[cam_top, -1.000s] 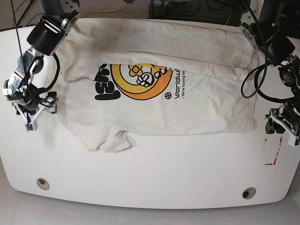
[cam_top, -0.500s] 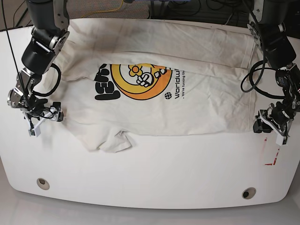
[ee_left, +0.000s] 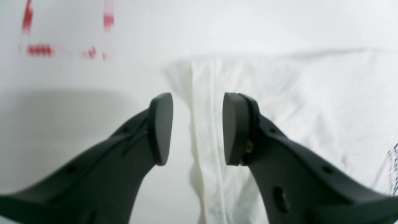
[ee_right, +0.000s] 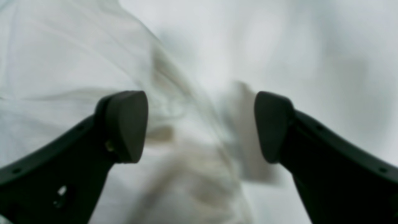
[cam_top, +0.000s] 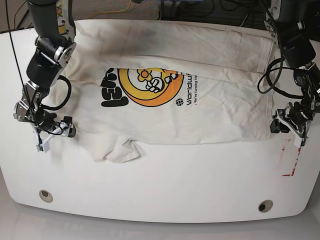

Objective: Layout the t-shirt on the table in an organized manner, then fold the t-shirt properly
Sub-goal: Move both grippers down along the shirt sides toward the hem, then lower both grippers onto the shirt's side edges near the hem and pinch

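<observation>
Left claw (ee_left: 197, 129), jaws apart and empty, straddles the hem edge of the t-shirt (ee_left: 279, 102), which lies spread on the counter (ee_left: 77, 93). Right claw (ee_right: 200, 127), wider open and empty, hangs over a blurred sleeve fold. Each should pinch only the edge between its jaws, then pull outward evenly.

Bright even light overhead, glossy table (cam_top: 165, 175) gave soft glare, base view was sharp with curved edges, wrist views were soft, right wrist cloth badly blurred, red tape (ee_left: 37, 49) smeared, dim shadow lay under the left gripper (ee_left: 197, 129).
</observation>
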You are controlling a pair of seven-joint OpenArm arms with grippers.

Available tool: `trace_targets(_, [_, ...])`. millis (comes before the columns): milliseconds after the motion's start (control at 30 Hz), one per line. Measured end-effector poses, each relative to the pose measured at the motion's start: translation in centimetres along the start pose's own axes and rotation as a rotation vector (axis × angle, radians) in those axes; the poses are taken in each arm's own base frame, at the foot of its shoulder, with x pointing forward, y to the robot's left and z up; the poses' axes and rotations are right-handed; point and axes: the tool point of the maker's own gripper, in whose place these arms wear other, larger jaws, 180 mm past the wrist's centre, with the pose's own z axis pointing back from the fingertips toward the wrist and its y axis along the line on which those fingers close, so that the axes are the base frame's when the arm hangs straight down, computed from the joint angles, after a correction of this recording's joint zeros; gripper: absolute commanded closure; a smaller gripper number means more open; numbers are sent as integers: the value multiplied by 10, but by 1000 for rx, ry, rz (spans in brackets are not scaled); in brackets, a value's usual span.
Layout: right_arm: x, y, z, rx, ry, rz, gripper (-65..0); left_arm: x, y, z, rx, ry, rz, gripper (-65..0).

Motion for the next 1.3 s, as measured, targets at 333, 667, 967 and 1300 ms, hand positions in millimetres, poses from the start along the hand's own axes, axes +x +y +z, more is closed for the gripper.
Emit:
trace_targets(333, [-3,29,-15,60,-10,-14,-510,-9,0,0,-1,11,3,-249])
trace_targets(667, [0,43,-21,86,-46,-20,-506,-10,0,0,1,15,2,-249])
trace_targets(967, [-4,43,-22,82,-28,-11,-193,-10,0,0,1,17,2,-249])
trace_targets(1300, [-4,42,-22,79,-27,-8,-2,-11,6,-6,24,9,72,-249])
